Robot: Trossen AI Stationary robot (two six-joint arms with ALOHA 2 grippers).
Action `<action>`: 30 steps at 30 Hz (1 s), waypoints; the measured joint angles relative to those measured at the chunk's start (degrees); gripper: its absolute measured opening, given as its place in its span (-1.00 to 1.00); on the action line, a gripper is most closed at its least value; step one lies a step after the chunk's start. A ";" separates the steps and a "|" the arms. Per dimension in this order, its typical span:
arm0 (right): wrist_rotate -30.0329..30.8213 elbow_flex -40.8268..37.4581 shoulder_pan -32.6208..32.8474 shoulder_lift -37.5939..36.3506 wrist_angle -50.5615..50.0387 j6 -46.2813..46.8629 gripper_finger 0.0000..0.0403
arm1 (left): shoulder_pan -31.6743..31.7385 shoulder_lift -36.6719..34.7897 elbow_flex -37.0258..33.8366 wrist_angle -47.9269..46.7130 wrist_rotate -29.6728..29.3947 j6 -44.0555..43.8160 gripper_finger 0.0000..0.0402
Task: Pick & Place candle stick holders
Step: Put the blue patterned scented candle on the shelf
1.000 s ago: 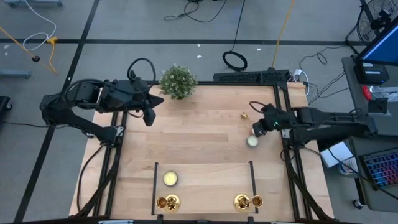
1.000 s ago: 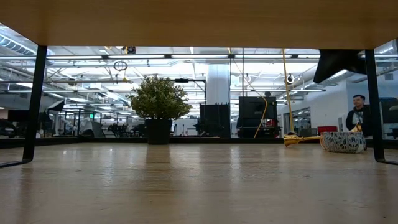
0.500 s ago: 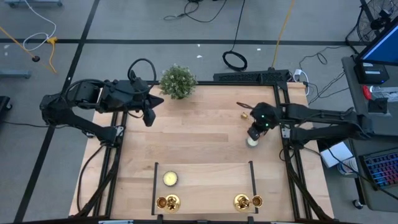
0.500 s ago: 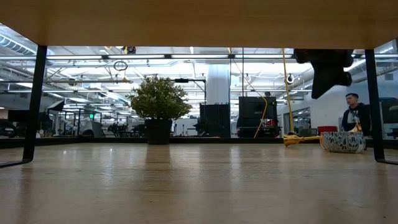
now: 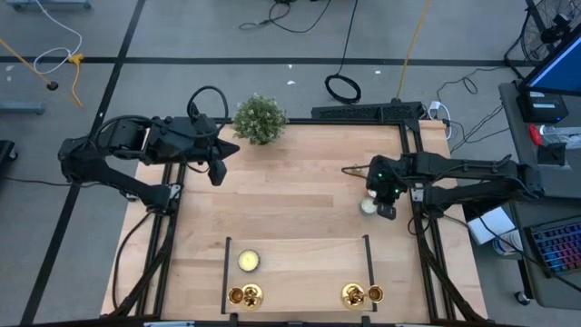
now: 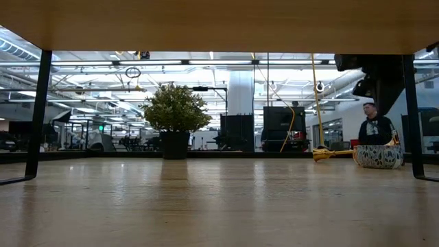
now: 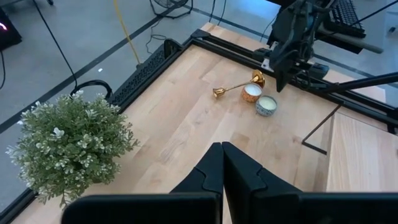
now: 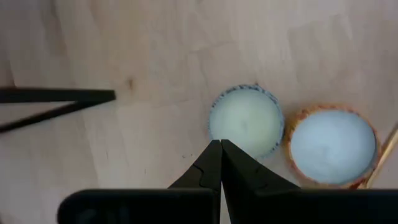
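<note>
R gripper (image 8: 221,144) hangs over the table's R side, fingers pressed together, nothing between them. Directly below: blue-patterned candle cup (image 8: 245,121), and touching beside it an orange-rimmed cup (image 8: 333,144).

L gripper (image 7: 222,151) parked at far-L of table near the potted plant (image 5: 260,118), fingers also together, empty. Waiting arm.

Task items: one candle stick holder (image 7: 238,86) lies tipped on its side, just beside the two cups on the R side; thin gold stem, flared base toward the orange cup. Two more holders stand at the near edge: one (image 5: 245,295) at the L bracket corner, one (image 5: 361,294) at the R bracket corner. A yellowish candle (image 5: 248,262) sits just above the L one.

Risks, as judged:
- R gripper is centred on the cup, not the holder. Descent from here w/ closed fingers likely jabs the cup, shoves it into the orange cup, which could then knock the lying holder.
- Holder on its side = free to roll. Any nudge sends it toward the table's R rail (image 5: 414,145), poss. under the arm.
- Stem is slim and shiny; a pinch off-centre may let it swivel or slip out.
- Fingers need to spread before approach; if not, no grasp.
- In the low view a person (image 6: 374,129) is in the room behind, well apart from the table; no conflict seen.
</note>
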 joint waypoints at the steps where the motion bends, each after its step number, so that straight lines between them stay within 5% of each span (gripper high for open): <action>1: -0.02 0.00 0.36 -0.10 0.17 -0.60 -1.00 | 0.00 0.00 0.00 0.00 0.00 0.00 -0.99; 11: 0.14 0.00 3.02 -0.26 0.32 -1.12 -0.95 | 0.00 0.00 0.00 -0.04 0.09 -0.07 -0.99; 30: 5.60 0.00 9.15 -0.27 0.60 -0.02 -0.06 | -0.46 0.00 0.00 -0.04 0.17 0.11 -0.99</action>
